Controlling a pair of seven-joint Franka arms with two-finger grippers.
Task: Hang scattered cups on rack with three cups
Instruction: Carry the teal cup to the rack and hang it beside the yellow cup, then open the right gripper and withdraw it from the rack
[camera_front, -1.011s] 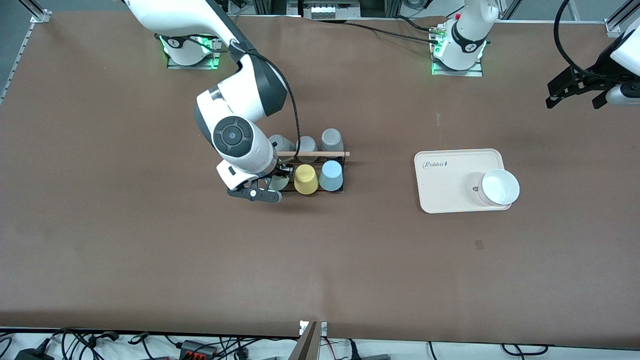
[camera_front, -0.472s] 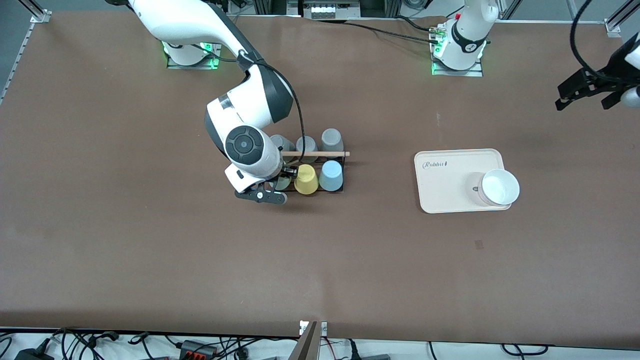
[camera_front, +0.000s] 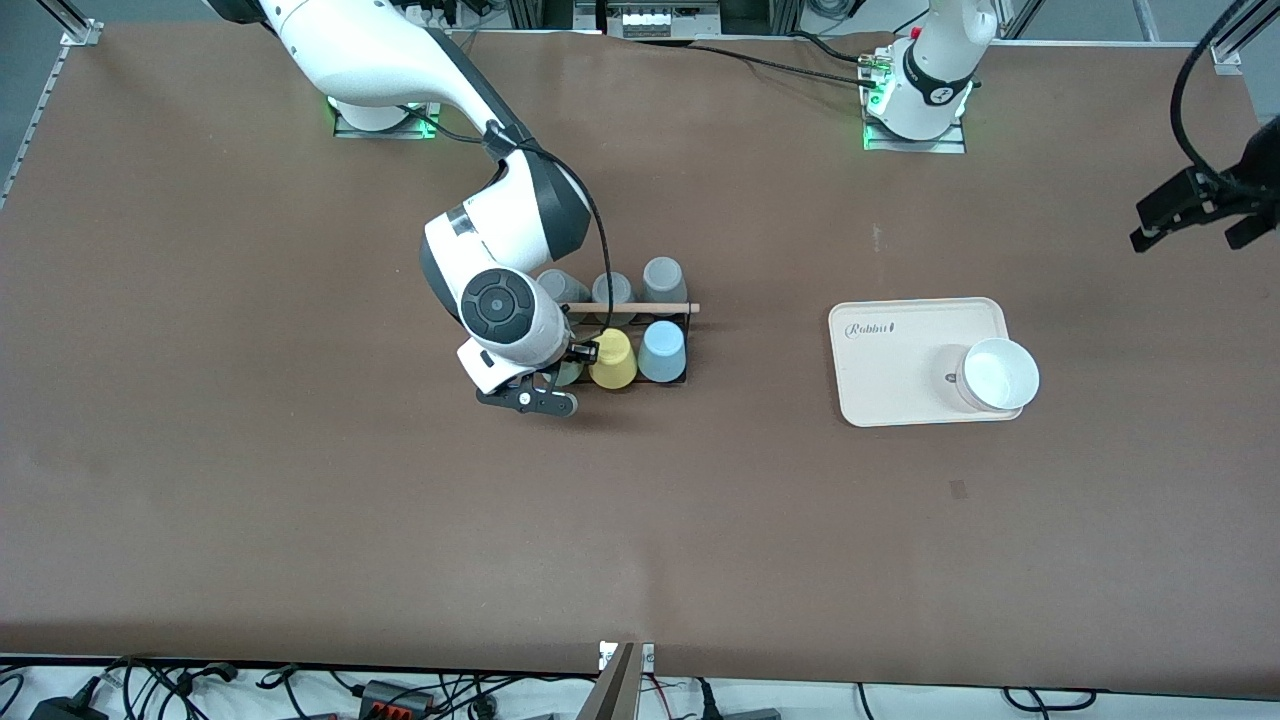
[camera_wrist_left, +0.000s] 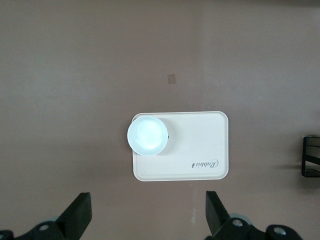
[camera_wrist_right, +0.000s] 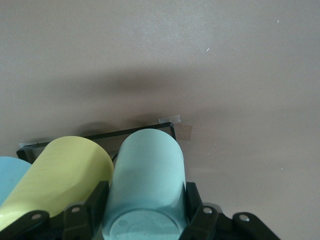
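The black wire rack (camera_front: 684, 345) with a wooden rod (camera_front: 640, 308) stands mid-table. Three grey cups (camera_front: 663, 272) sit upside down in its row farther from the front camera. In the nearer row are a light blue cup (camera_front: 662, 350) and a yellow cup (camera_front: 612, 358). My right gripper (camera_front: 565, 372) is shut on the mint green cup (camera_wrist_right: 145, 170), held upside down beside the yellow cup (camera_wrist_right: 65, 175) over the rack's corner (camera_wrist_right: 150, 131). Whether it rests on a peg I cannot tell. My left gripper (camera_front: 1195, 210) hangs open and waiting, high over the left arm's end of the table.
A cream tray (camera_front: 900, 360) lies toward the left arm's end, with a white bowl (camera_front: 1000, 374) on its corner. The left wrist view looks down on the tray (camera_wrist_left: 200, 150) and the bowl (camera_wrist_left: 147, 135), with the open left gripper (camera_wrist_left: 147, 215) framing bare table.
The right arm has lowered the mint green cup beside the yellow cup. The left gripper has drifted outward toward the table's end.
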